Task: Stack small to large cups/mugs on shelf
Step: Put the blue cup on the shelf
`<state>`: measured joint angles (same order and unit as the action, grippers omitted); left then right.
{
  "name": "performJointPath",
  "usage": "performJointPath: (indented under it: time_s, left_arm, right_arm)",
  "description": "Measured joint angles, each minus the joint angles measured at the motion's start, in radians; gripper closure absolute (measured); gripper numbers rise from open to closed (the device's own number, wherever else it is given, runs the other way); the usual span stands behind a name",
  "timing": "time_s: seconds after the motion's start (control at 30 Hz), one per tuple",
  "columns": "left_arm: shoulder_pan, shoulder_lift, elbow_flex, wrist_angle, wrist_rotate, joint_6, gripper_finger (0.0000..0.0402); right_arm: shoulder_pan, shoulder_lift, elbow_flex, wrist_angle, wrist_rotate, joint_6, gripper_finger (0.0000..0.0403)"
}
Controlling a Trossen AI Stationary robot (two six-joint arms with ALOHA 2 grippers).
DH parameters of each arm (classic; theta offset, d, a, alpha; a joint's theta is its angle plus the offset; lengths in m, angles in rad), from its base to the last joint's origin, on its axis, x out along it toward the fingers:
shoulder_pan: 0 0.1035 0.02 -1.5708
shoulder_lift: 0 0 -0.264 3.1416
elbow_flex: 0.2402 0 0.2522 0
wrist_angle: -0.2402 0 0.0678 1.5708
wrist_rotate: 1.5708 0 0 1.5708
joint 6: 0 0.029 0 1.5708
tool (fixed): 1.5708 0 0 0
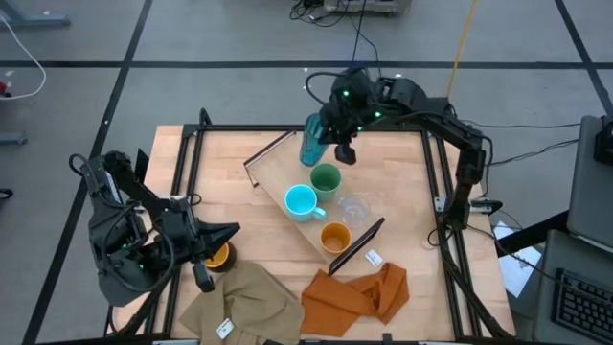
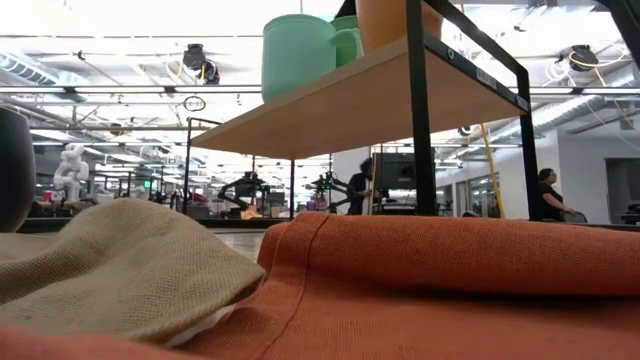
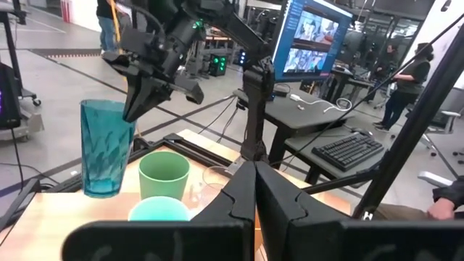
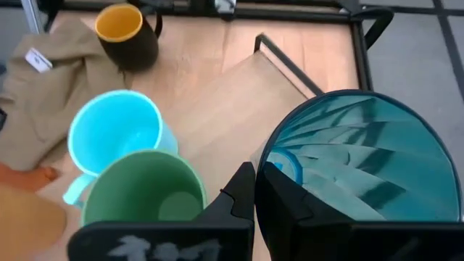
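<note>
Holding the teal cup (image 1: 312, 140) by its rim in my closed right gripper, I judge it ends the shelf (image 1: 278, 172) row as the largest.

Ribbed teal cup (image 1: 312, 140), green cup (image 1: 326, 178), light-blue mug (image 1: 302, 201), orange cup (image 1: 334, 236); at 7 o'clock, tan cloth (image 1: 244, 299).
</note>
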<state>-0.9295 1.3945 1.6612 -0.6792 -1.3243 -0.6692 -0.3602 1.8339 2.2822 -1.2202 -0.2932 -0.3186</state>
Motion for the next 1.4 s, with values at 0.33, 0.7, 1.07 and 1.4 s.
performJointPath:
  time_s: [0.33, 0.7, 1.07, 1.4]
  left_arm:
    - [0.0, 0.0, 0.0, -0.014, 0.008, -0.003, 0.0392]
    - [0.0, 0.0, 0.0, -0.022, 0.008, -0.018, 0.0392]
    - [0.0, 0.007, 0.0, -0.026, 0.024, -0.042, 0.0392]
    - [0.0, 0.006, 0.0, -0.027, 0.024, -0.043, 0.0392]
  right_arm:
    - [-0.012, 0.002, 0.0, 0.04, 0.017, -0.047, 0.0403]
    - [0.006, 0.045, -0.001, -0.008, 0.024, -0.092, 0.0403]
    - [0.023, 0.069, -0.001, 0.007, 0.03, -0.103, 0.0403]
    - [0.035, 0.069, -0.001, 0.027, 0.026, -0.113, 0.0403]
